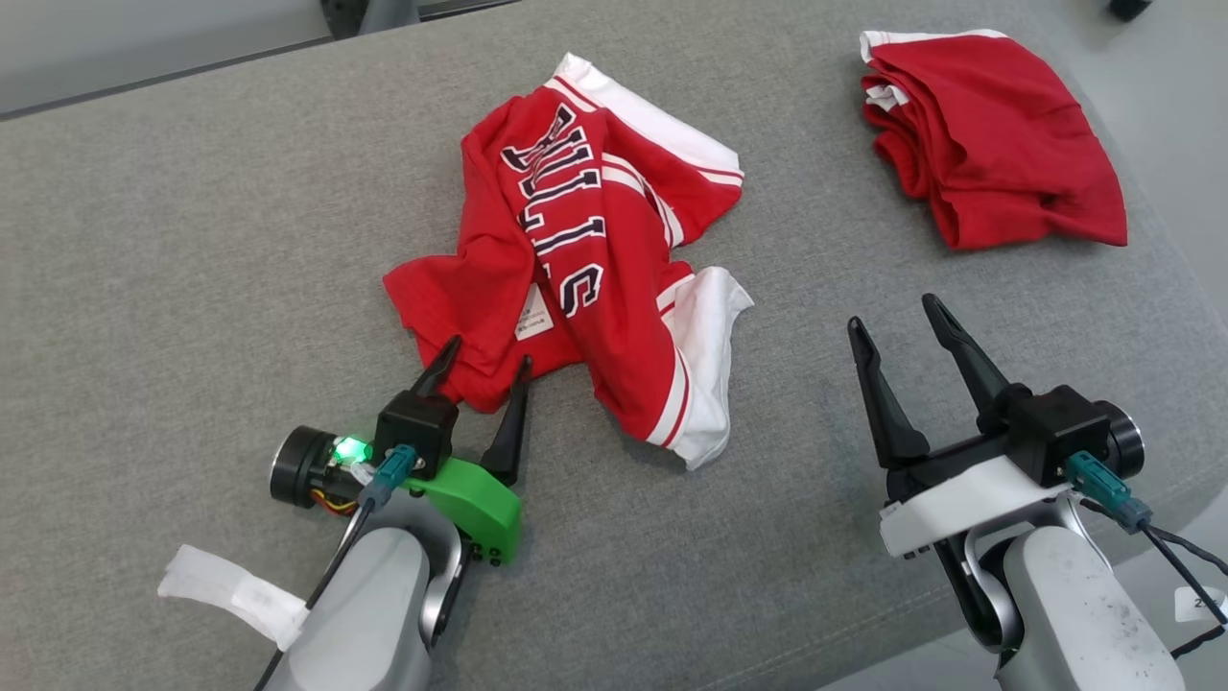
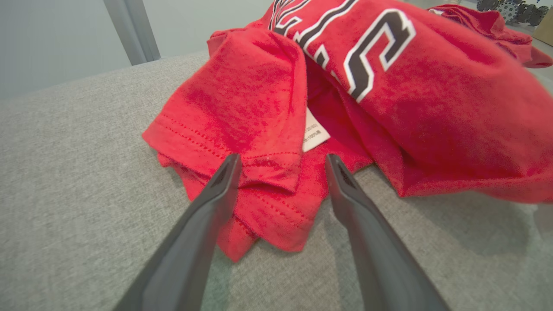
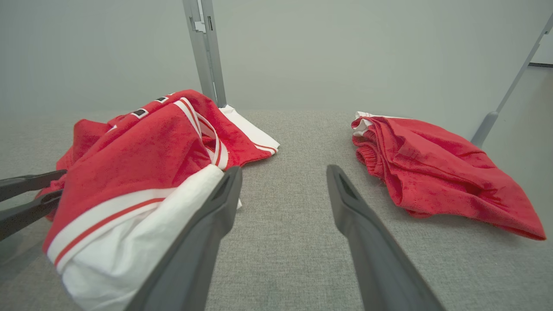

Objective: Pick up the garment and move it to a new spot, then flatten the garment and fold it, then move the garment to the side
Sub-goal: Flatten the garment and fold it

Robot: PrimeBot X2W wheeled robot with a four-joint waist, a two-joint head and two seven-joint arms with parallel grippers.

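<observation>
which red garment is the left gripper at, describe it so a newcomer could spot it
On the grey surface, look near the middle, just ahead of the left gripper. The jersey lies crumpled there, its near hem between the open jaws. Unlike the mostly plain red garment folded at the far right, it has big dark white-edged letters and white panels with red stripes.

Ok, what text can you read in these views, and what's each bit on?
"BULLS": big black, white-edged letters across the red jersey, with the first letter partly creased.
Tag, white, on the jersey: its print is too small to read.
Sticker, white, at the lower right of the head view: a "2", the rest unreadable.
Folded garment, red: no text visible.
</observation>
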